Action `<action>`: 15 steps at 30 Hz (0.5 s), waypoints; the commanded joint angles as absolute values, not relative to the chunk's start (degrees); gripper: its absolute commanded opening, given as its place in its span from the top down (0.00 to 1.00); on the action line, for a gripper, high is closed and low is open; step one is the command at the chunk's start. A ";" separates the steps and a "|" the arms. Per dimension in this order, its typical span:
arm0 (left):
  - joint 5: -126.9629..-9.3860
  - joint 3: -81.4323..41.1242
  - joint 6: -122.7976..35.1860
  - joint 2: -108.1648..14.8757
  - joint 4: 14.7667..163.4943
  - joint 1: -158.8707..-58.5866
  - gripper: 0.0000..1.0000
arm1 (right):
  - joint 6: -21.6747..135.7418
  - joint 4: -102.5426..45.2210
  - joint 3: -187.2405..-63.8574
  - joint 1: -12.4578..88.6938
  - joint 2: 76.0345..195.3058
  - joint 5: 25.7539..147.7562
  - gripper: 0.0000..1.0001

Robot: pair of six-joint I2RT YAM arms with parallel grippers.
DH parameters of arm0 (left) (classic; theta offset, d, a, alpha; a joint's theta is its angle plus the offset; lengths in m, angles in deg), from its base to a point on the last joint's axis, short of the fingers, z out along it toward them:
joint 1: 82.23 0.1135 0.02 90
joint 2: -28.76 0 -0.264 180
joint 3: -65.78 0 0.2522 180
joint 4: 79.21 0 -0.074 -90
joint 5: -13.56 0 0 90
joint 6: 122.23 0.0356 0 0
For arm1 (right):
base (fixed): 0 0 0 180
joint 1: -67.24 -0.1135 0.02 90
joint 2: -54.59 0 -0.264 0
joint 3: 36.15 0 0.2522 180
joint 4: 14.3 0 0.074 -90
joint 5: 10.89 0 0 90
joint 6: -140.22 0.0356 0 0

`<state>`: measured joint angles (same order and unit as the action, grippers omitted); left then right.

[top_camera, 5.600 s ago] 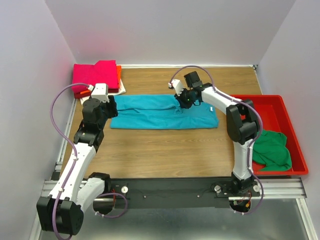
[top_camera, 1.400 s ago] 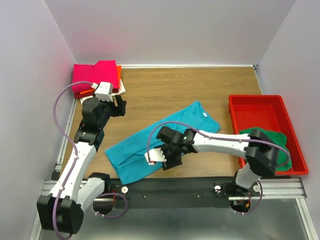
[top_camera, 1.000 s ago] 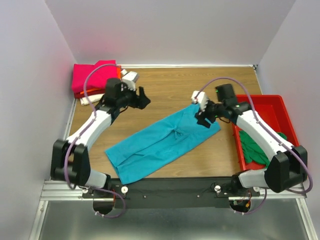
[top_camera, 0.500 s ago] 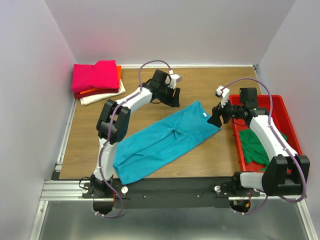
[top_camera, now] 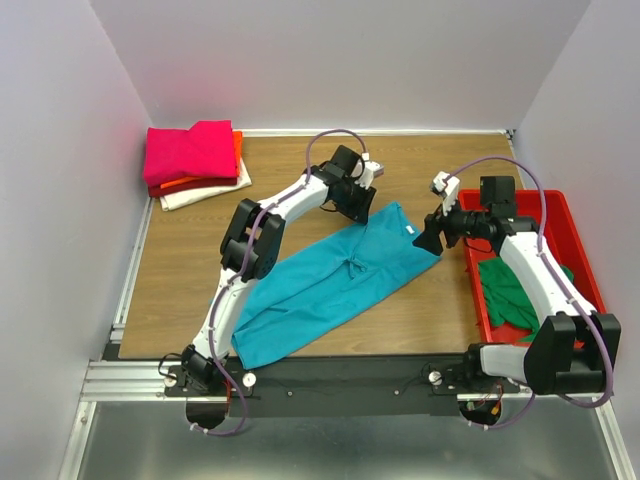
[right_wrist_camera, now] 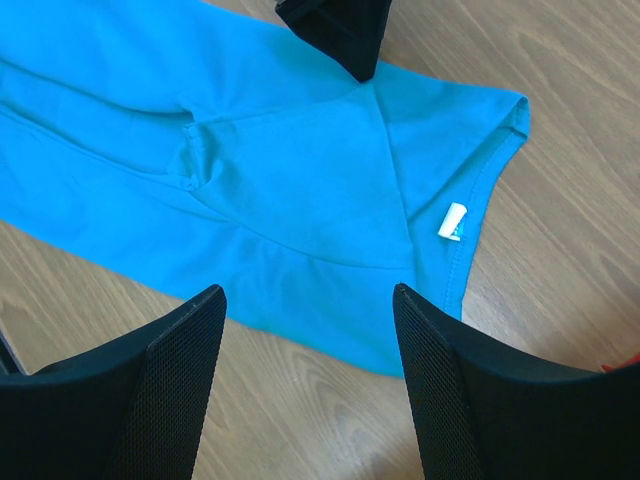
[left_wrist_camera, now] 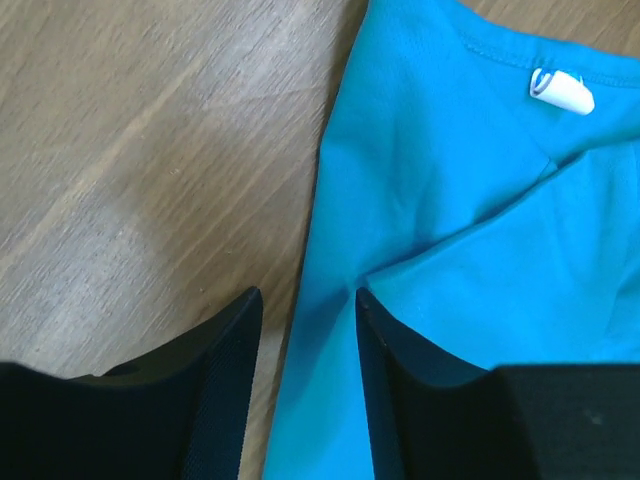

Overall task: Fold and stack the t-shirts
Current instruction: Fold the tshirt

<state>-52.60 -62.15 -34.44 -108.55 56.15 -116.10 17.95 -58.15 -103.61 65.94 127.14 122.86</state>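
A teal t-shirt (top_camera: 330, 285) lies flat and diagonal on the table, its white neck label (top_camera: 411, 229) at the upper right end. My left gripper (top_camera: 365, 207) is low at that end's far left corner. In the left wrist view the left gripper (left_wrist_camera: 308, 295) straddles the teal t-shirt's (left_wrist_camera: 450, 150) side edge, jaws partly closed with a gap showing. My right gripper (top_camera: 428, 238) hovers at the right corner. It stands wide open (right_wrist_camera: 307, 292) above the teal t-shirt's (right_wrist_camera: 280, 170) neck edge, near the label (right_wrist_camera: 453, 220).
Folded magenta (top_camera: 190, 150), orange (top_camera: 180, 184) and cream (top_camera: 205, 192) t-shirts are stacked at the far left corner. A red tray (top_camera: 520, 197) on the right holds a crumpled green t-shirt (top_camera: 515, 295). The left gripper's tip (right_wrist_camera: 335, 30) shows in the right wrist view.
The left arm has swung from the stack side over to the teal t-shirt's far corner, its jaws narrowing. The right gripper has risen and shifted well to the right, then held still. The shirt has not moved over the last second.
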 commanded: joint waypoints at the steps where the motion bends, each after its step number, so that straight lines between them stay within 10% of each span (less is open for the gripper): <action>1: -56.30 -62.51 -32.58 -110.28 51.43 -116.42 0.50 | 18.67 -57.60 -102.65 66.54 125.60 125.34 0.25; 15: -49.99 -64.00 -29.94 -110.11 50.11 -117.30 1.00 | 18.75 -57.51 -102.47 66.63 124.81 125.52 0.25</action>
<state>-53.93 -62.59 -31.47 -108.64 53.44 -116.64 18.30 -58.09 -103.41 66.21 126.14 123.98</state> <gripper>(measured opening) 0.038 0.747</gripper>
